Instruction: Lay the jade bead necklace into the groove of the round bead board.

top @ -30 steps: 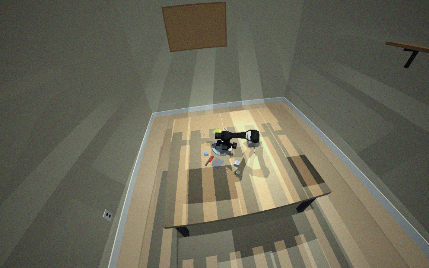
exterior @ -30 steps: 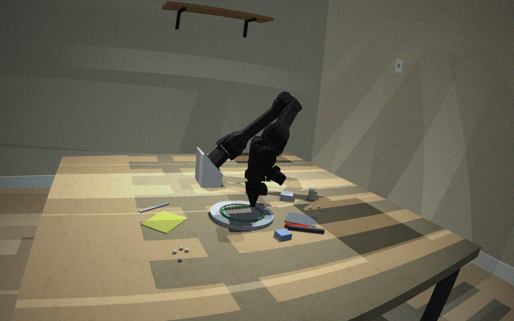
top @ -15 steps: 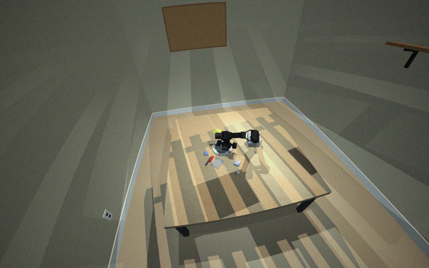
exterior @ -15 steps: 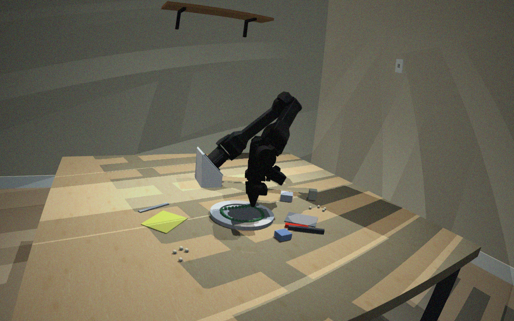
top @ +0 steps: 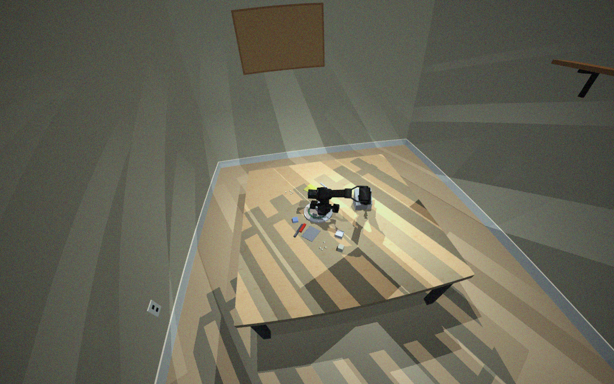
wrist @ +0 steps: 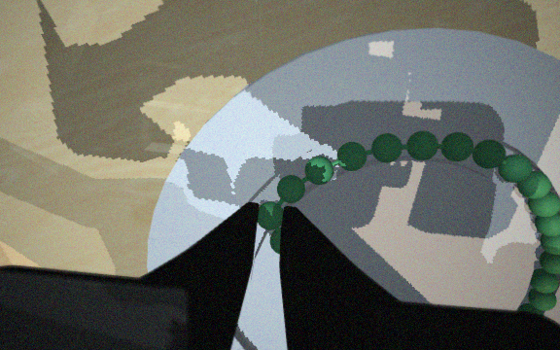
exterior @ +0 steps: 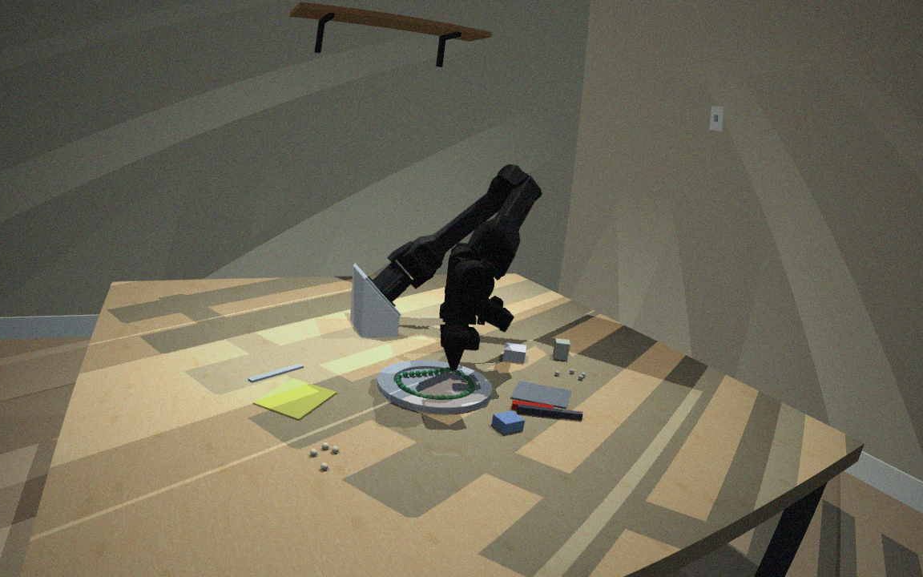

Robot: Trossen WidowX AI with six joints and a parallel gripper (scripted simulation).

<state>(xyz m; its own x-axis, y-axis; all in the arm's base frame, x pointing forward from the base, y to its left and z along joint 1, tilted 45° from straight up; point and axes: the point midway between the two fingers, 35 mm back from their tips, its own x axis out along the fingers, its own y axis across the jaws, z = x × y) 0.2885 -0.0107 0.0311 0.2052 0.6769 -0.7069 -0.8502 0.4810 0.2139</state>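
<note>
The jaws (top: 322, 210) (exterior: 454, 367) are drawn nearly together, pinching a bead of the jade bead necklace (top: 309, 213) (exterior: 443, 397) (wrist: 422, 145) between tapered black tips. Glossy green spheres form a loop over the smooth, pale grey round bead board (top: 318, 216) (exterior: 392, 393) (wrist: 319, 73). The wrist view shows the pinched bead and, at left, a thin groove line beside the strand; the exterior view hides that grip but shows a matte yellow square (exterior: 296, 398) flat on the wood-grained surface (top: 271, 305) (exterior: 235, 516) (wrist: 3, 73), left of the board.

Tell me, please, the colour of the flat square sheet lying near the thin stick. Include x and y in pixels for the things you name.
The sheet (top: 309, 188) (exterior: 296, 398) is yellow-green; it shows best in the exterior view.
</note>
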